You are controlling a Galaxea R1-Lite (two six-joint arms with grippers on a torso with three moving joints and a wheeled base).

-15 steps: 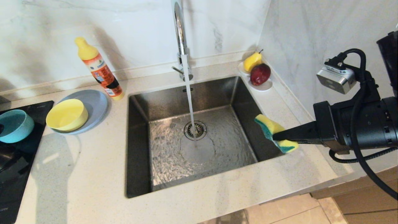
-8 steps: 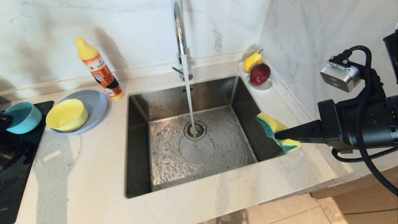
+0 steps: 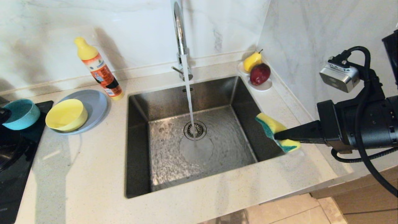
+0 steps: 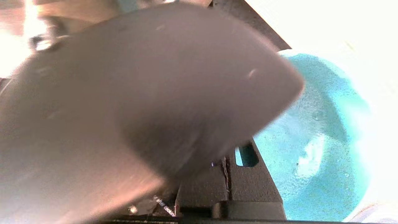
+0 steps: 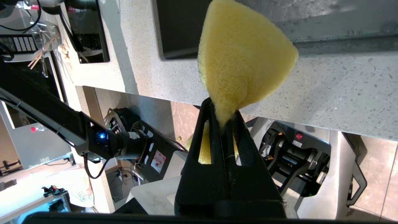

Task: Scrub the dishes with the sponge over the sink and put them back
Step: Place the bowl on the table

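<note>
At the far left my left gripper is shut on the rim of the small teal bowl, which hangs tilted above the black cooktop. In the left wrist view the bowl's wet inside fills one side, and a blurred grey shape hides the tips of my left gripper. The pale yellow bowl sits on the grey-blue plate on the counter. My right gripper is shut on the yellow and green sponge at the right rim of the sink. The sponge bulges out beyond my right gripper.
Water runs from the chrome faucet onto the drain. An orange detergent bottle stands behind the plate. A white dish with fruit sits in the back right corner. The black cooktop covers the counter's left end.
The left gripper has moved the teal bowl a little toward the back wall. The right arm and sponge have barely shifted.
</note>
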